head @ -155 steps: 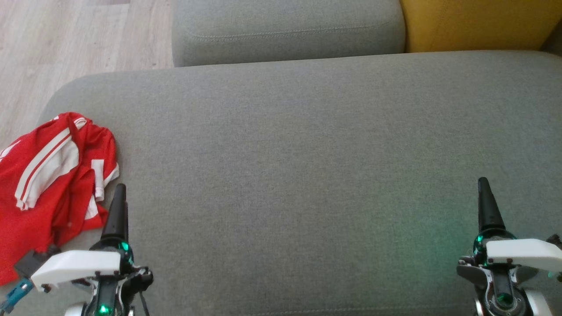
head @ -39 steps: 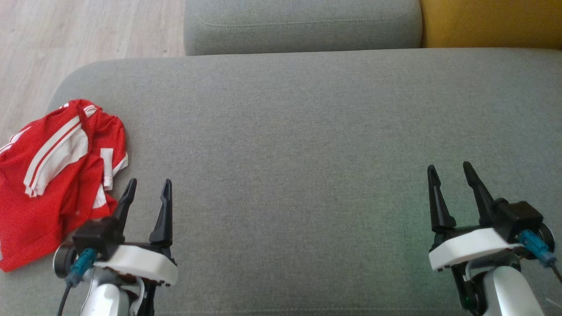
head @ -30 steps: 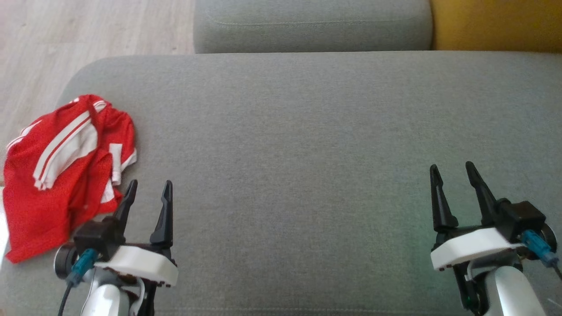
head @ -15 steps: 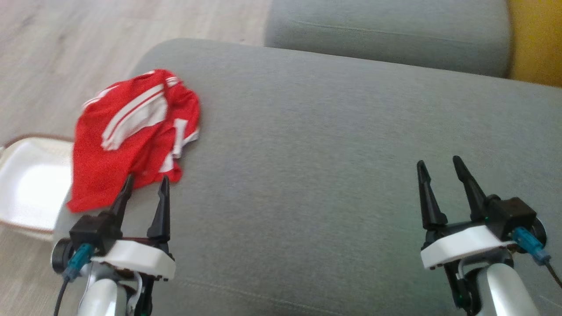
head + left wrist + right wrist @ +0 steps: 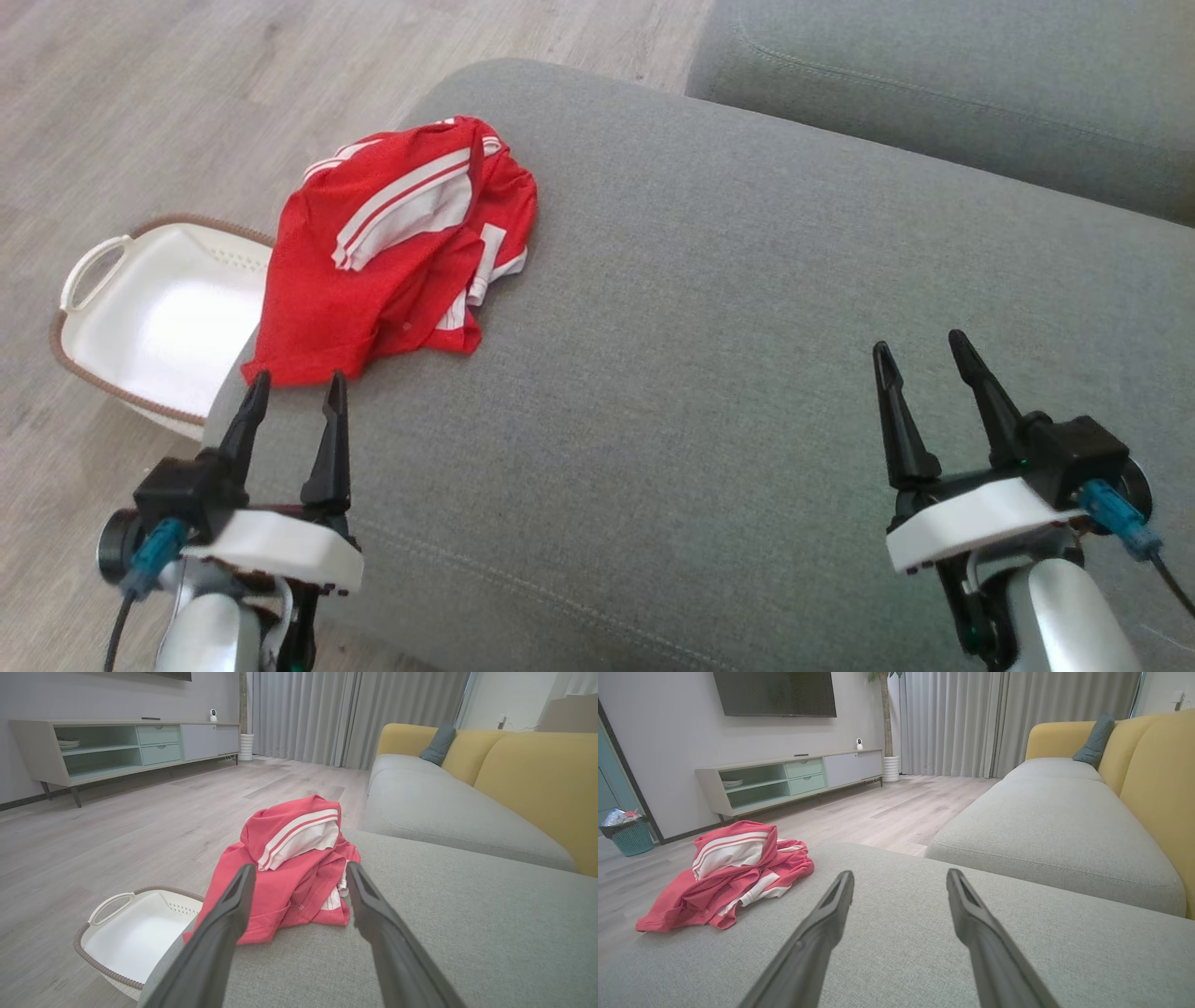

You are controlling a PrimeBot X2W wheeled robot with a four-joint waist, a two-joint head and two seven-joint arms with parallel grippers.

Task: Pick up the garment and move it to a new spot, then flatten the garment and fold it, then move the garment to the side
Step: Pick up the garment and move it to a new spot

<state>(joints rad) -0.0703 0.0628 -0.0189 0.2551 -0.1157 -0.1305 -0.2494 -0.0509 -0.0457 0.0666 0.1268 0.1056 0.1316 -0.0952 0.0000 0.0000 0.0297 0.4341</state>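
Observation:
The garment (image 5: 392, 247) is a red shirt with white stripes, crumpled in a heap near the left end of the grey cushion (image 5: 747, 373). My left gripper (image 5: 295, 385) is open just short of the heap's near edge, touching nothing. In the left wrist view the garment (image 5: 289, 868) lies straight ahead between my two dark fingers (image 5: 219, 933). My right gripper (image 5: 920, 350) hovers open over bare cushion far to the right. The right wrist view has the garment (image 5: 733, 872) off to the left.
A white basket (image 5: 159, 317) with a brown rim stands on the wooden floor beside the cushion's left end, partly under the garment's overhang. A second grey cushion (image 5: 943, 84) and a yellow backrest (image 5: 532, 774) lie beyond. A low TV cabinet (image 5: 784, 779) stands across the room.
The head camera has swung left, so the garment and basket now sit nearer the picture's middle. Both grippers stay open, and the left one now points at the garment's near edge.

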